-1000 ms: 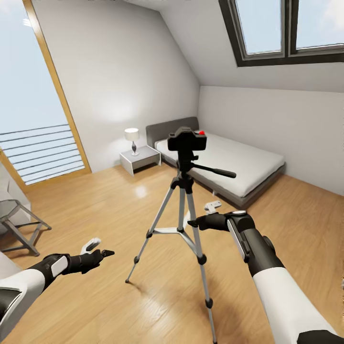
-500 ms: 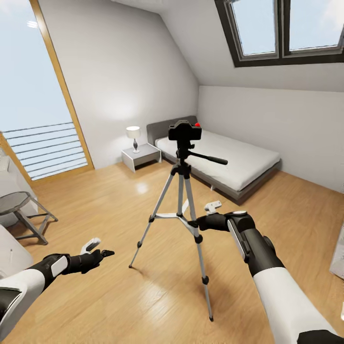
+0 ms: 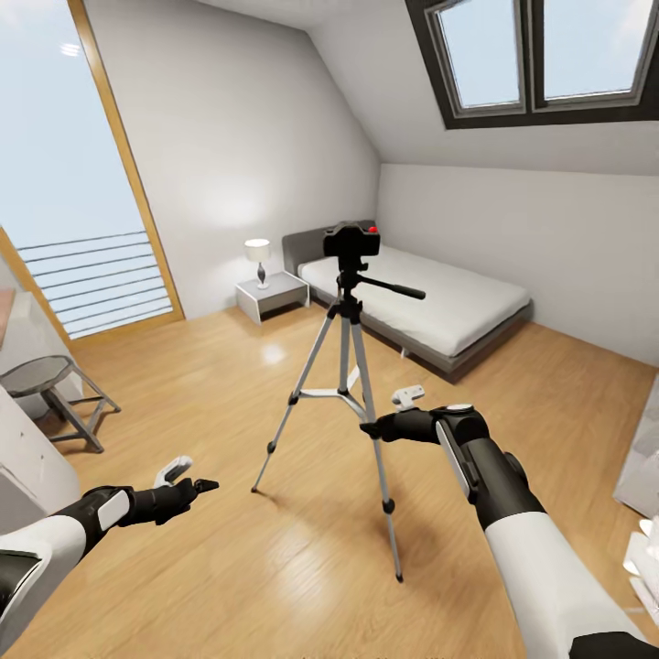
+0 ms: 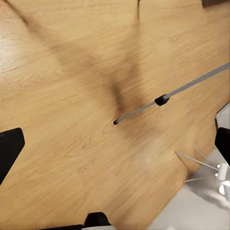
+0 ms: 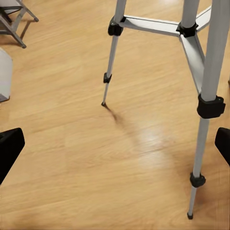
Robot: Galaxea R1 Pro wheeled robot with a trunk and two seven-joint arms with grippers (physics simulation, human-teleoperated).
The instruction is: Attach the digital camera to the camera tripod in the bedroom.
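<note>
We see the digital camera [image 3: 351, 242] mounted atop the camera tripod [image 3: 347, 366], standing mid-floor before the bed [image 3: 430, 307]. Our left tool [image 3: 188, 478] and right tool [image 3: 389, 412] are both spread, empty.

I have backed the base away, so my whole head view has shifted. The tall silver-legged camera tripod [image 3: 346, 366] with the small boxy black digital camera [image 3: 351, 240] on its pan head now shows smaller and farther off than a second ago, with all three feet on the light wood floor [image 3: 229, 567] in frame. The grey metal stool [image 3: 55, 394] has slid inward from the view's left edge, and a white cabinet corner [image 3: 27, 458] and pale objects at the right edge [image 3: 641, 513] have come into view.
</note>
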